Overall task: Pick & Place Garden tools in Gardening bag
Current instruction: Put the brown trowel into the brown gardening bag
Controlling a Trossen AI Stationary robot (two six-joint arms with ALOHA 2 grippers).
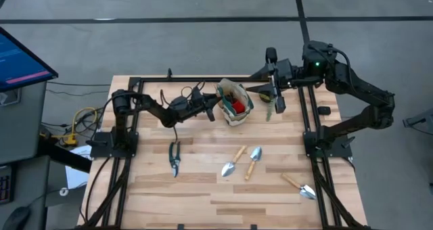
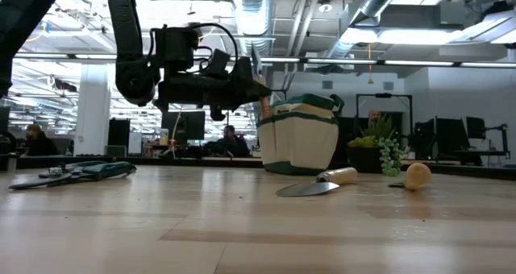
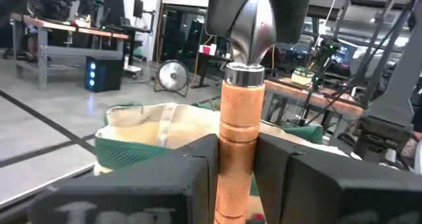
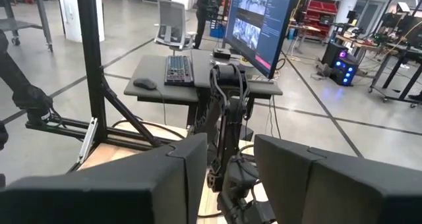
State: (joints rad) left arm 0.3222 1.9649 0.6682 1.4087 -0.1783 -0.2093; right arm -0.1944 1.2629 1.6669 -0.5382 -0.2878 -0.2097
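The green and cream gardening bag (image 1: 235, 103) stands upright at the table's far middle, with a red piece (image 1: 237, 107) inside it. My left gripper (image 1: 212, 110) is just left of the bag and is shut on a trowel (image 3: 239, 118) with a wooden handle. The trowel stands upright at the bag's left rim (image 2: 278, 111). My right gripper (image 4: 231, 151) (image 1: 268, 73) is open and empty, raised at the far right behind the bag. Dark-handled pruning shears (image 1: 174, 157) and three trowels (image 1: 233, 164) (image 1: 254, 159) (image 1: 300, 185) lie flat on the table. My left gripper pinches the trowel's wooden handle (image 3: 237, 141) between its two fingers, a little below the metal collar. The fingers come level from the table's left and lie across the handle. The trowel is lifted clear and upright, silver head (image 3: 252, 23) up, its lower end beside the bag's rim.
A small potted green plant (image 1: 273, 101) stands right of the bag. In the low view the shears (image 2: 72, 172) lie at the left and a trowel (image 2: 316, 185) lies in front of the bag. A black frame edges the table (image 1: 203, 196). People sit in the room behind.
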